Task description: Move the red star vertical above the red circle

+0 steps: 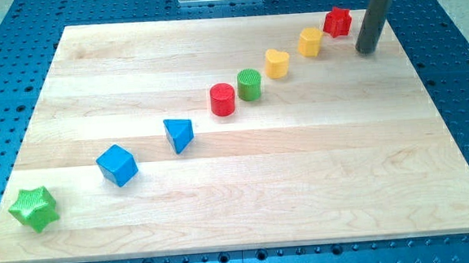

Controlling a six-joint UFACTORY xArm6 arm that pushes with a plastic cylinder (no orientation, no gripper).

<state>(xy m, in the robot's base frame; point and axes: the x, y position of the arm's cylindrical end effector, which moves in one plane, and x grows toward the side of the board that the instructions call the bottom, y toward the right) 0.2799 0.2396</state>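
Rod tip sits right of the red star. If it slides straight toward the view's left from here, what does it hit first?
Most likely the red star: my tip stands just right of it, slightly lower in view. Depth is unclear, so it might only clip the star's near edge; the yellow block comes next.

Red star (338,21), red circle (223,99), pale wood board (302,168).

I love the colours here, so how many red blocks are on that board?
2: the red star at the view's top right, beside my tip, and the red circle near the middle. None seems hidden.
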